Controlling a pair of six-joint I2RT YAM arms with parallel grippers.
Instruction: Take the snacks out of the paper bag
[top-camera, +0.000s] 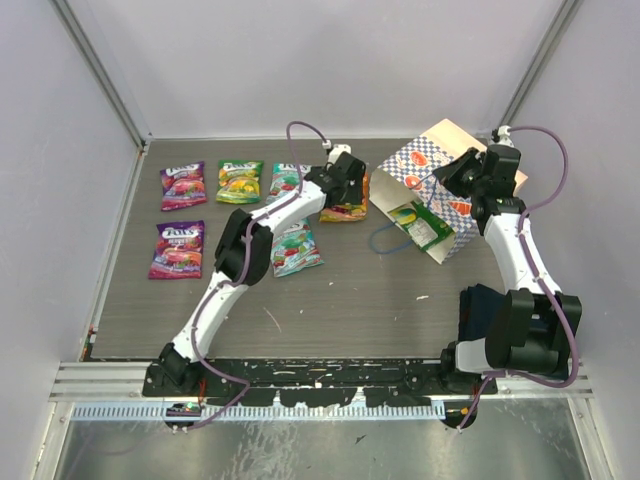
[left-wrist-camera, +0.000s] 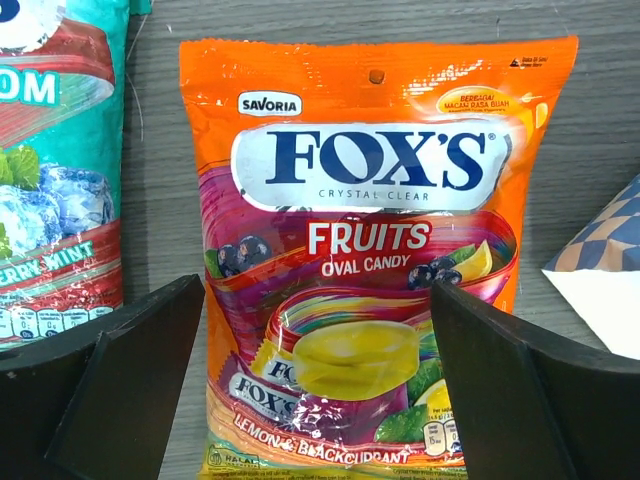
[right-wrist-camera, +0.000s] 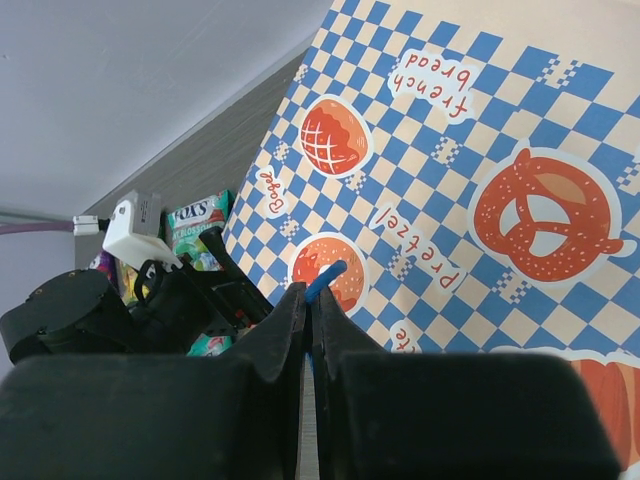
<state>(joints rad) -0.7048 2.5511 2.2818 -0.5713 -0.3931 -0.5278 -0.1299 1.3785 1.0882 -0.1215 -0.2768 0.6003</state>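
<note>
Your left pincer (left-wrist-camera: 320, 400) stands wide open and holds nothing. In its wrist view the jaws sit one on each side of the lower half of the orange packet (left-wrist-camera: 370, 250); you cannot tell whether they touch it. That packet lies flat and face up on the counter (left-wrist-camera: 600, 120), with a teal packet (left-wrist-camera: 50, 150) just beside it on one side and a checkered corner of the paper bag (left-wrist-camera: 605, 240) near it on the other. Your right pincer (right-wrist-camera: 310, 300) is closed tight on the blue cord handle (right-wrist-camera: 326, 277), a short blue end poking out between the tips, close against the bag's checkered side. From above, the paper bag (top-camera: 445, 165) is tipped over at the far right of the counter, mouth facing the middle. A green packet (top-camera: 418, 224) is still inside the opening, and the second handle loop (top-camera: 385, 242) lies loose on the counter in front. Left of the bag, two rows of snacks are already out: a purple packet (top-camera: 183, 186), a green one (top-camera: 240, 182) and a teal one (top-camera: 285, 180) in the far row, another purple (top-camera: 178, 250) and a teal-and-red one (top-camera: 297, 250) in the near row.
</note>
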